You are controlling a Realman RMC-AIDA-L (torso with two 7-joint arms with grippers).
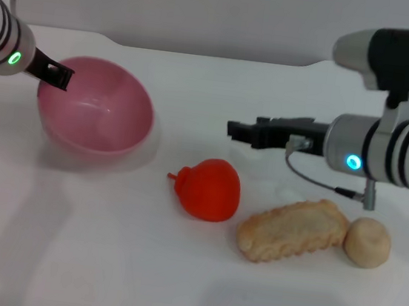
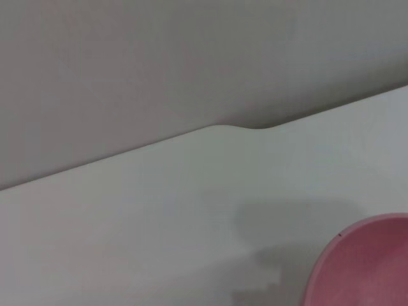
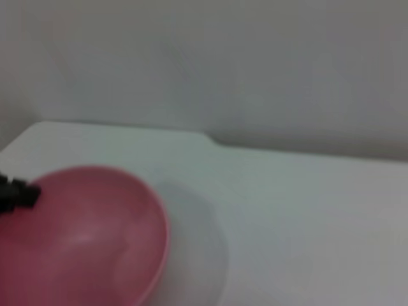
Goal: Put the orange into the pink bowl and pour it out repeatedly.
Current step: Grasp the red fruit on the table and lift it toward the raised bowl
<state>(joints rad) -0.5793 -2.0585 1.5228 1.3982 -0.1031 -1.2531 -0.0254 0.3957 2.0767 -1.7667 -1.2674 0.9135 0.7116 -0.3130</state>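
The pink bowl (image 1: 98,110) is at the left of the table, tipped so its empty inside faces forward and to the right. My left gripper (image 1: 54,73) is shut on its left rim; a black fingertip (image 3: 16,194) shows on that rim in the right wrist view. An edge of the bowl (image 2: 363,268) shows in the left wrist view, and the right wrist view shows its hollow (image 3: 83,242). The orange (image 1: 210,189) lies on the table in the middle, outside the bowl. My right gripper (image 1: 231,129) hovers above the table just right of and beyond the orange, pointing toward the bowl.
A beige pastry-shaped toy (image 1: 292,229) lies right of the orange, with a beige ball (image 1: 367,242) beside it under my right arm. The white table's far edge (image 2: 217,127) meets a grey wall.
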